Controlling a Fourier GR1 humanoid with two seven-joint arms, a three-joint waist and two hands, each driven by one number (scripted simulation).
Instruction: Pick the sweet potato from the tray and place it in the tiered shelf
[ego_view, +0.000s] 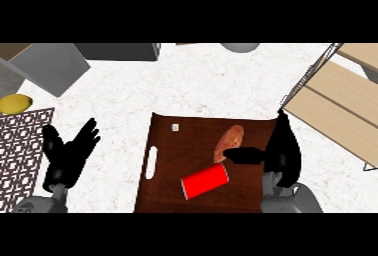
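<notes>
No readable text (labels, numbers, signs) anywhere.

Counter (184, 80): white marbled top.
- Tray (166, 190): dark brown and rectangular, with a handle slot along its left side. Lies at the middle of the near edge.
- Tiered shelf (332, 105): pale wood boards in a thin wire frame. Stands at the right edge, set at an angle and apart from the tray.
- Lattice-patterned mat (22, 150): lies flat at the left edge.
- Yellow fruit (15, 103): just beyond the mat's far side.
- Two grey boxes (52, 65) (118, 51): far left corner.
- Grey rounded object (240, 47): far edge, cut off.
</notes>
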